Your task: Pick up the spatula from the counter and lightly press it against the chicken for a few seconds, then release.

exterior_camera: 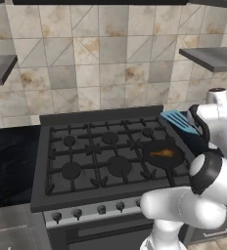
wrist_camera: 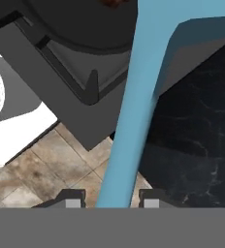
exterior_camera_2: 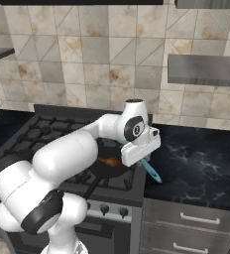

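My gripper is shut on the blue spatula; its handle runs up between the two fingertips to the broad blade. In the left base view the spatula's blade sticks out left of the gripper, held in the air above the stove's right rear corner. From the right base view the gripper hangs over the stove's right edge with a blue end of the spatula below it. The chicken lies orange-brown in a dark pan on the front right burner, apart from the spatula.
The black stove has several burners and a row of knobs along its front. A dark marble counter lies to the right, with drawers beneath. Grey shelves hang on the tiled wall.
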{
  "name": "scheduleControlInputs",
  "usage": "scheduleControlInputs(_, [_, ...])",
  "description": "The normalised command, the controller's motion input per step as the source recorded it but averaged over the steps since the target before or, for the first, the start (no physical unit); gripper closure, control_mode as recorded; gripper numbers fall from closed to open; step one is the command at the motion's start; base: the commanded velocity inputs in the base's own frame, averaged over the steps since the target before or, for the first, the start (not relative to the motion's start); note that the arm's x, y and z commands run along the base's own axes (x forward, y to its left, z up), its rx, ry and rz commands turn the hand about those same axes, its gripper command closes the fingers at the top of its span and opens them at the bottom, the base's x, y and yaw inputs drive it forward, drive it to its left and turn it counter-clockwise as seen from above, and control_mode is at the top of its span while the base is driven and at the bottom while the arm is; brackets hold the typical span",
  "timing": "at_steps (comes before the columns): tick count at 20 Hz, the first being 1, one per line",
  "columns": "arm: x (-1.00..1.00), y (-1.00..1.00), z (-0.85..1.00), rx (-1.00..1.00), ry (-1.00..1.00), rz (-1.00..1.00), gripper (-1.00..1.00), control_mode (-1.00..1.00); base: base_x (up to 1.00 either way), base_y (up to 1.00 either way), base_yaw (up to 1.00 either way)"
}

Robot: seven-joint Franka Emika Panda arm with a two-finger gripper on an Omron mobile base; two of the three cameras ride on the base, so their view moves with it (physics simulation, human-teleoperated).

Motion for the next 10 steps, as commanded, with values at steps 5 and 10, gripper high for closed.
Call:
scheduleControlInputs(5, [-0.06,-0.06,0.00,-0.11,0.02,0.13,1.00,-1.00,0.00,0.00,0.00])
scheduleControlInputs(10, [-0.05,0.00,0.00,0.01,-0.10,0.18,1.00,-1.00,0.00,0.00,0.00])
